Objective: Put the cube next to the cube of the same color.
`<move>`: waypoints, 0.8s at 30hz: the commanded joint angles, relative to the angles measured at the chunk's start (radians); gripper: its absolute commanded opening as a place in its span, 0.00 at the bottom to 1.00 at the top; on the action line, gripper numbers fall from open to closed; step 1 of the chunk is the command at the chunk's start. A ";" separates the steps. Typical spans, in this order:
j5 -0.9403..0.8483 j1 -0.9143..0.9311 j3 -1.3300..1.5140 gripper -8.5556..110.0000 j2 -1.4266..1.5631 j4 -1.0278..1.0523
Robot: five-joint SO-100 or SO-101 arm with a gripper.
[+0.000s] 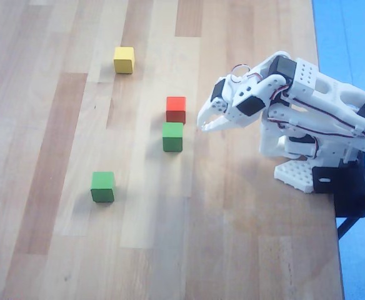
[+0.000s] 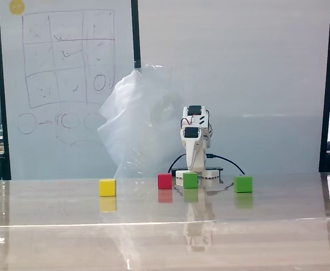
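Fingers of the white gripper [image 1: 202, 125] are seen in the overhead view nearly closed, only a slight gap showing at the tips, and nothing is held between them. Taken from those tips as the landmark, the nearest thing is the green cube [image 1: 172, 137], lying just to the left and slightly below in that view, close by but not touched. Its top edge meets the red cube [image 1: 176, 109], which sits up and to the left of the tips, so the fingers must be opened and brought down without the red one being knocked. Farther off, down and well to the left of the tips, the second green cube [image 1: 102, 186] stands alone on the wooden table [image 1: 57, 250]; a carry along that down-left diagonal is judged to be called for. Farthest, up and left, lies the yellow cube [image 1: 124, 60]. In the fixed view the arm is seen behind the nearer green cube [image 2: 190, 180], with the other green one [image 2: 243, 183] to its right.
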 commanded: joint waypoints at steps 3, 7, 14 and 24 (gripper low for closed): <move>-0.005 -0.003 -0.035 0.07 -0.018 -0.026; -0.005 -0.014 -0.169 0.07 -0.232 -0.114; 0.006 -0.014 -0.676 0.07 -0.723 -0.170; -0.015 -0.015 -1.014 0.10 -1.177 0.123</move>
